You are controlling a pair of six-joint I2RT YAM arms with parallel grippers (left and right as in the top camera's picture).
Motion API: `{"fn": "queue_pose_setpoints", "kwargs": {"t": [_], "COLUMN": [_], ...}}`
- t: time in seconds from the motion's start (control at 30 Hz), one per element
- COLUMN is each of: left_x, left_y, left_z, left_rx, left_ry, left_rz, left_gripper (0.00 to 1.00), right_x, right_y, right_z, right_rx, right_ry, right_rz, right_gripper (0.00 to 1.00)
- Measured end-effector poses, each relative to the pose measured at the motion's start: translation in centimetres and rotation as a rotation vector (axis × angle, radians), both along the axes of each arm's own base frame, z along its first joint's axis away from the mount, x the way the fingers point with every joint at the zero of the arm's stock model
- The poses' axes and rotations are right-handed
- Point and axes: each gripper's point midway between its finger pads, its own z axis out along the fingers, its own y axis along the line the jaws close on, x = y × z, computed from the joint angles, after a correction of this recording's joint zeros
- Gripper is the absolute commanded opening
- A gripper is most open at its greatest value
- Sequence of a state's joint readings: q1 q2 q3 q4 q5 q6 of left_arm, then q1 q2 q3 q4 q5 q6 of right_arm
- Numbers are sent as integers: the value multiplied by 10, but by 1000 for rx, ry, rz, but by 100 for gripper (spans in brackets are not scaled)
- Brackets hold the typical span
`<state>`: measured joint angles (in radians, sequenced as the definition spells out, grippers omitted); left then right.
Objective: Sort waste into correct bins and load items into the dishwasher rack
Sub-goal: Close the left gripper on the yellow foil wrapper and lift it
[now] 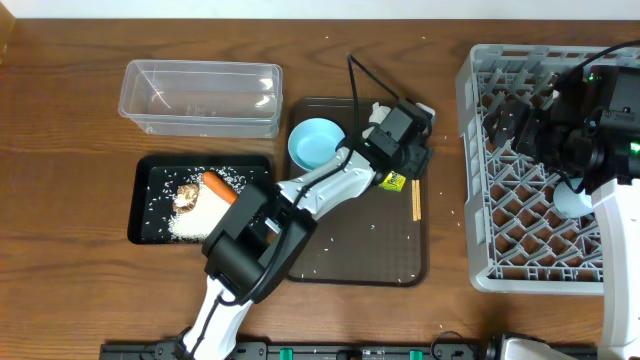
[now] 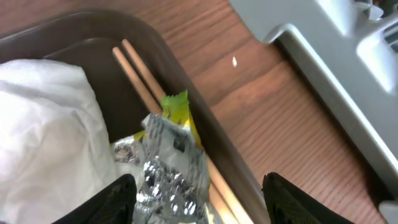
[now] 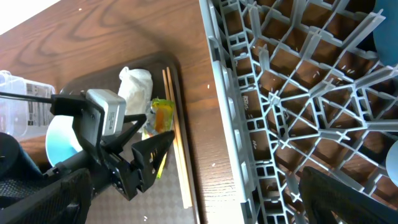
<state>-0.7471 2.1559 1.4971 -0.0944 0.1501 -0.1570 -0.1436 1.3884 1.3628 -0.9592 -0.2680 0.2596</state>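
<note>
The yellow-green snack wrapper lies at the right side of the brown serving tray, beside the wooden chopsticks. My left gripper is open just above it. In the left wrist view the wrapper's silver inside sits between the open fingers, with crumpled white paper to the left and the chopsticks behind. A light-blue cup stands on the serving tray. My right gripper is open and empty over the grey dishwasher rack; its fingers frame the rack's edge.
The black tray holds rice, a brown lump and the carrot. The clear tub stands behind it. A light-blue round dish sits in the rack, partly hidden by the right arm.
</note>
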Motion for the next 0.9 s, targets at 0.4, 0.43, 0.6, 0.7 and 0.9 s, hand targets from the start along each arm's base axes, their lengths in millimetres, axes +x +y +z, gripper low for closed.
{"fn": "queue_pose_setpoints", "kwargs": {"t": [0.4, 0.43, 0.6, 0.7, 0.9], "left_x": [4, 3, 3, 2, 2], "left_y": [-4, -4, -3, -3, -2], "left_z": [5, 4, 4, 3, 3], "left_rx": [-19, -17, -13, -12, -9], "left_ry": [-25, -23, -19, -12, -14], "left_rz": [-4, -4, -3, 0, -4], "left_gripper": [50, 46, 22, 6, 6], "right_x": [0, 0, 0, 0, 0], "right_y": [0, 0, 0, 0, 0], "right_z": [0, 0, 0, 0, 0], "right_rx": [0, 0, 0, 0, 0], "right_ry": [0, 0, 0, 0, 0], "right_rz": [0, 0, 0, 0, 0], "right_gripper": [99, 99, 99, 99, 99]}}
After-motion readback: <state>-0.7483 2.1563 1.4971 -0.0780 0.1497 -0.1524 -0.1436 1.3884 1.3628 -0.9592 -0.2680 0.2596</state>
